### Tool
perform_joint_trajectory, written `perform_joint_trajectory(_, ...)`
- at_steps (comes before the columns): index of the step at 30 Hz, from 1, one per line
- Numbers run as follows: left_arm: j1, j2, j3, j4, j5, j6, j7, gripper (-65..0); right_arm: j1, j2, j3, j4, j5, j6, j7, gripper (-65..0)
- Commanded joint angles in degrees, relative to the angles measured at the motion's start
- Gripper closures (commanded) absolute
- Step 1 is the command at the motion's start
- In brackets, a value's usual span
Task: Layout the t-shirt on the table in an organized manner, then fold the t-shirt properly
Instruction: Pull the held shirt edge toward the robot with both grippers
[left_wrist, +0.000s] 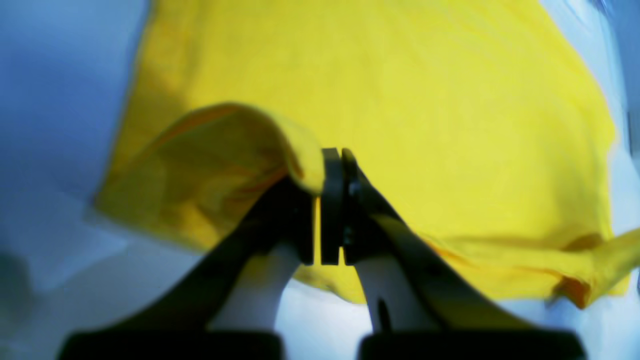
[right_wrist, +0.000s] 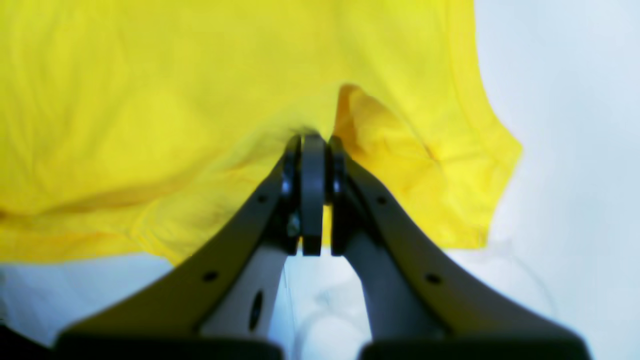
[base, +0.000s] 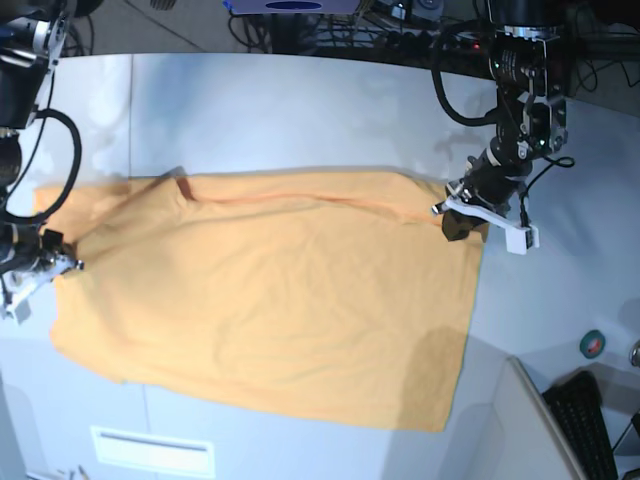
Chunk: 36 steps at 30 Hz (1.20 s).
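Fingers (left_wrist: 332, 165) of both arms pinch the t-shirt (base: 270, 300), spread on the table (base: 300, 110).

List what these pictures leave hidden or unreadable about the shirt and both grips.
- Base view: the right gripper sits at the t-shirt's edge, too small to show its grip.
- Left wrist view: blur hides how much fabric the left gripper pinches.
- Right wrist view: the shirt runs off the frame's left edge.
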Motion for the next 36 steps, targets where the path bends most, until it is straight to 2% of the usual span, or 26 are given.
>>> perform_joint_trajectory(1,-1.7,-0.6,0.6,0.7,-1.0,-0.7,-1.2,0.0,1.6,0.9,-0.4,-0.4,0.2,-0.9,1.6,0.0)
perform_joint_trajectory(4,-4.4,-0.6,0.8,-0.6,-0.9,-0.6,-1.2,0.0,3.2,0.9,-0.6,-2.6,0.2,-2.0,3.7,0.0)
perform_joint_trajectory(13,-10.3,-0.6,0.5,-4.7,-0.9,0.0,-1.2,0.0,7.3,0.9,-0.6,-3.2,0.2,-2.0,4.1,0.0)
perform_joint_trajectory(15,-10.6,-0.6,0.7,-5.4,-0.9,1.3,-1.4,0.0,7.7,0.9,-0.6,-4.2,0.2,-2.0,4.7,0.0)
perform_joint_trajectory(20,-12.9,-0.4,0.8,-8.9,-0.9,1.3,-1.6,0.0,8.9,0.9,-0.7,-9.8,0.2,-2.0,8.9,0.0)
perform_joint_trajectory(36,-19.8,-0.4,0.8,-17.7,-0.8,1.3,-1.7,0.0,9.8,0.8,-0.7,-13.6,0.2,-2.0,12.5,0.0)
